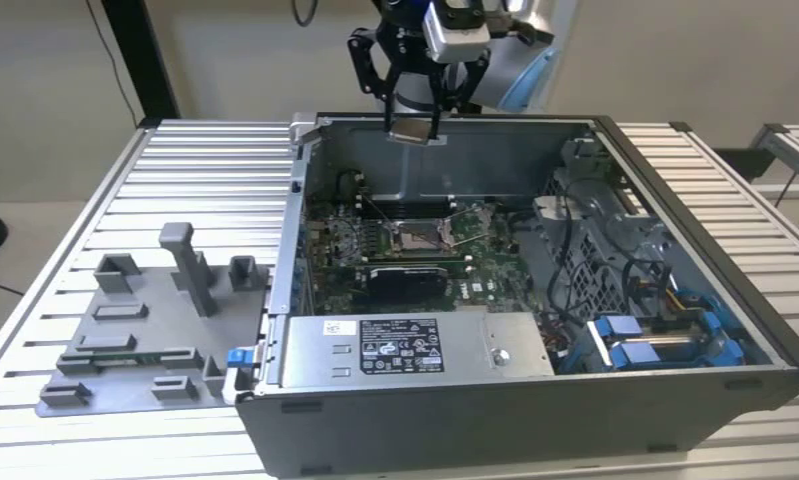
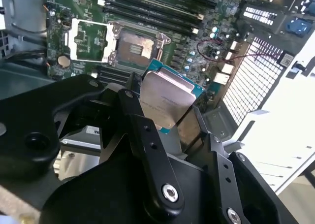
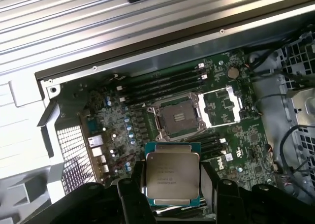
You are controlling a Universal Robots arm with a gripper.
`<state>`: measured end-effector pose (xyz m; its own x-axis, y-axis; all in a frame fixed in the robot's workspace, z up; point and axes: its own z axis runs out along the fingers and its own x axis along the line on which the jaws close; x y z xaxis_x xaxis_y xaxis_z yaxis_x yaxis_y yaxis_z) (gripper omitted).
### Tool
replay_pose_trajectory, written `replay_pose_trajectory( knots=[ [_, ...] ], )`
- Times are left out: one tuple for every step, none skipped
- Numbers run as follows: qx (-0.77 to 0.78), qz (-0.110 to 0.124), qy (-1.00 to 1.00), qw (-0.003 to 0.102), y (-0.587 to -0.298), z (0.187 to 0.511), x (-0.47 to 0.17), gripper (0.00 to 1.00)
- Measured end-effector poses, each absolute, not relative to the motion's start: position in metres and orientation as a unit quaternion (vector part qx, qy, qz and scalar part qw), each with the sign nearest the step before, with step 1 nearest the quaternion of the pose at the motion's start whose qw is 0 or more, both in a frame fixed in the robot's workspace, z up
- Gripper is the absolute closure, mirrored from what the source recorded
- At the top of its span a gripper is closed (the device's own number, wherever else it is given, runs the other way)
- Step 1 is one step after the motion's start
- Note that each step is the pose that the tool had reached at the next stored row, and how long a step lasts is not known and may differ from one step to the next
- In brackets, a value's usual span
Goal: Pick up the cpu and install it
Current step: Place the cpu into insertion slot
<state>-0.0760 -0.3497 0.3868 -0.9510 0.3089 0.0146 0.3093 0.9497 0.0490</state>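
My gripper [image 1: 414, 133] hangs above the far wall of the open computer case [image 1: 719, 330] and is shut on the cpu [image 1: 414, 135], a flat square chip with a silvery top. Both wrist views show the cpu [image 3: 173, 175] [image 2: 165, 101] held by its edges between the black fingers [image 3: 134, 184]. Below it on the green motherboard [image 3: 113, 118] lies the square metal-framed socket [image 3: 178, 118] [image 2: 134, 48] [image 1: 413, 234], its load plate [image 3: 222, 105] swung open to one side. The cpu is well above the socket, not touching it.
A grey plastic fixture [image 1: 146, 330] with upright blocks sits on the slatted table at the exterior view's left. Inside the case are a power supply [image 1: 413, 345] near the front, cables and blue drive brackets [image 1: 653, 340] at the right, and memory slots [image 3: 162, 83] beside the socket.
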Motion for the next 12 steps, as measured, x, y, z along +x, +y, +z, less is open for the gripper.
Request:
replay_pose_trajectory(
  knots=[
    [-0.163,-0.025,-0.986,0.003,-0.3497,0.3868,-0.0761,1.0],
    [-0.171,-0.025,-0.985,0.003,-0.3498,0.3868,-0.0761,1.0],
    [-0.177,-0.025,-0.984,0.003,-0.3498,0.3868,-0.0761,1.0],
    [-0.184,-0.025,-0.983,0.003,-0.3498,0.3868,-0.0761,1.0],
    [-0.19,-0.025,-0.981,0.002,-0.3498,0.3868,-0.0761,1.0],
    [-0.196,-0.025,-0.98,0.002,-0.3498,0.3868,-0.0761,1.0],
    [-0.203,-0.025,-0.979,0.002,-0.3498,0.3868,-0.0761,1.0],
    [-0.21,-0.026,-0.977,0.002,-0.3497,0.3868,-0.0761,1.0],
    [-0.216,-0.026,-0.976,0.002,-0.3497,0.3868,-0.0761,1.0],
    [-0.223,-0.026,-0.975,0.002,-0.3497,0.3868,-0.0761,1.0],
    [-0.229,-0.026,-0.973,0.001,-0.3498,0.3868,-0.0761,1.0],
    [-0.235,-0.026,-0.972,0.001,-0.3498,0.3868,-0.0761,1.0]
  ],
)
